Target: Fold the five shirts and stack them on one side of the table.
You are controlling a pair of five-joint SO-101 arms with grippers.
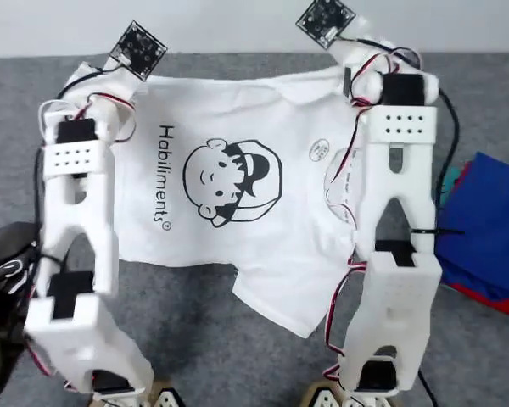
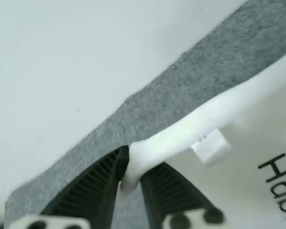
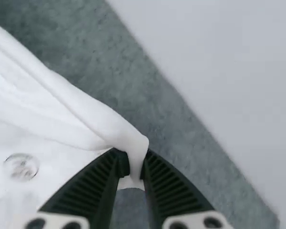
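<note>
2 grippers, each pinching a fold of 1 white shirt [image 1: 263,254] with fingers closed tight: left gripper [image 2: 128,167] at the hem corner, right gripper [image 3: 132,167] near the shoulder. Shirt is spread mid-table [image 1: 187,339] with its far edge held up off the table, long axis left to right, body spreading from both jaws toward the near edge. Likely next: draw the far side over toward the near edge; neither arm nearer. Blue and red cloth pile [image 1: 492,229] at right edge.

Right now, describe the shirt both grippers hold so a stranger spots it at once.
Spread across the middle of the grey table lies a white shirt. Unlike the blue-and-red cloth and dark cloth at the sides, it bears a cartoon face.
</note>
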